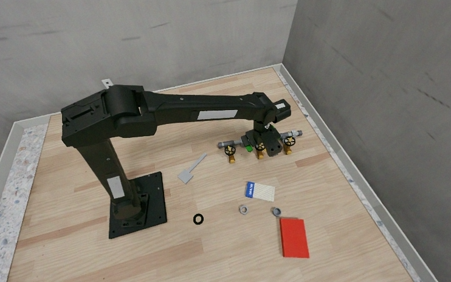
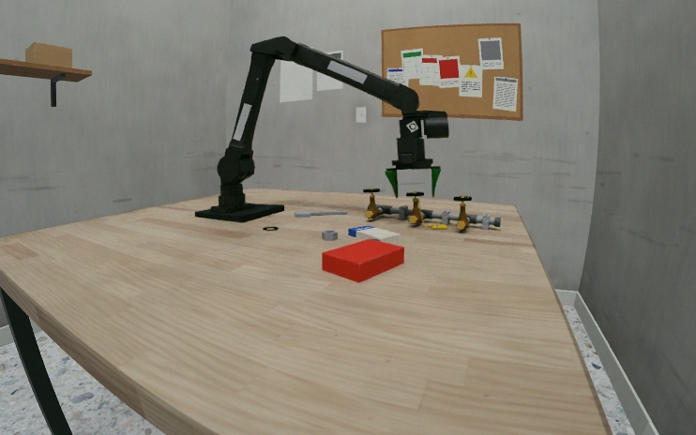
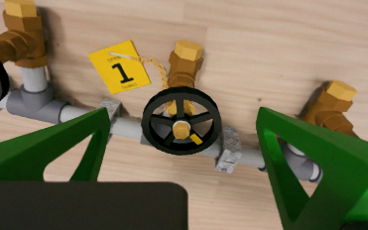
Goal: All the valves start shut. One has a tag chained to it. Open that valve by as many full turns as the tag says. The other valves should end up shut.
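Note:
Three brass valves with black handwheels stand on a grey pipe [image 1: 228, 143] at the far right of the table. The middle valve's handwheel [image 3: 182, 120] has a yellow tag [image 3: 119, 73] marked "1" chained to its brass body [image 3: 184, 61]. The tag also shows in the exterior view [image 2: 438, 226]. My gripper [image 3: 183, 115] is open, with its green fingers wide on either side of this handwheel and not touching it. In the exterior view the gripper [image 2: 414, 186] hangs just above the middle handwheel [image 2: 415, 193]. The left valve [image 1: 233, 152] and the right valve [image 1: 291, 137] stand apart from the fingers.
A blue and white box [image 1: 260, 191], a grey nut [image 1: 243, 206], a grey cap [image 1: 275, 211] and a red block [image 1: 293, 237] lie nearer the front. A grey scraper [image 1: 191, 169] and a black ring [image 1: 198, 219] lie near the arm's base [image 1: 138, 206].

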You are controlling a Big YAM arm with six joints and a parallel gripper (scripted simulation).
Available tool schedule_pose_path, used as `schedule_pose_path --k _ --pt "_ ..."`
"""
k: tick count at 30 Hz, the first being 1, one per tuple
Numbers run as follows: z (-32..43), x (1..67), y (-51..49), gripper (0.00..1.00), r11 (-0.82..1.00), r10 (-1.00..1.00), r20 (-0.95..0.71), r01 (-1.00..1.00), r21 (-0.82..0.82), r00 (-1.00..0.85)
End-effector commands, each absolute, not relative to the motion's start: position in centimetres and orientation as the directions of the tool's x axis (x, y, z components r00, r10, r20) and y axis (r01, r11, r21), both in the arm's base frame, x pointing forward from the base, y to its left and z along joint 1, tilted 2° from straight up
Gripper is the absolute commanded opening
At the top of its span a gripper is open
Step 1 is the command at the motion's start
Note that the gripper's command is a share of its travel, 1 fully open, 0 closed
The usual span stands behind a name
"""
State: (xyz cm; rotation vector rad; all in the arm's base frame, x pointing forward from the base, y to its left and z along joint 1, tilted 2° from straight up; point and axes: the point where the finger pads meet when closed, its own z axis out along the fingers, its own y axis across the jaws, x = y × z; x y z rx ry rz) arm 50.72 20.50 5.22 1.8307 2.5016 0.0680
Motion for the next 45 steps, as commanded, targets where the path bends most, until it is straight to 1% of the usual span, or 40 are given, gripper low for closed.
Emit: schedule_pose_path --k 1,5,13,14,17,22,26,31,36,45 --pt "7.1 52.1 21.0 1.0 0.277 0.961 -0.006 0.956 0.098 -0.277" --pt "9.1 53.0 21.4 1.0 0.275 0.961 -0.001 0.952 0.136 -0.277" --pt "10.0 53.0 21.4 1.0 0.278 0.96 -0.002 0.951 0.134 -0.281" --pt "8.8 52.9 21.3 1.0 0.279 0.96 -0.005 0.954 0.109 -0.281" --pt "11.5 52.9 21.4 1.0 0.278 0.96 -0.001 0.949 0.146 -0.281" --pt "11.3 52.8 21.3 1.0 0.28 0.96 -0.003 0.953 0.119 -0.281" --pt "13.6 52.7 21.3 1.0 0.279 0.959 0.0 0.949 0.144 -0.282" --pt "12.1 52.6 21.3 1.0 0.281 0.959 -0.004 0.954 0.105 -0.282" --pt "14.8 52.5 21.2 1.0 0.279 0.959 -0.001 0.95 0.141 -0.282" --pt "13.5 52.0 21.0 1.0 0.281 0.959 -0.004 0.954 0.108 -0.282"
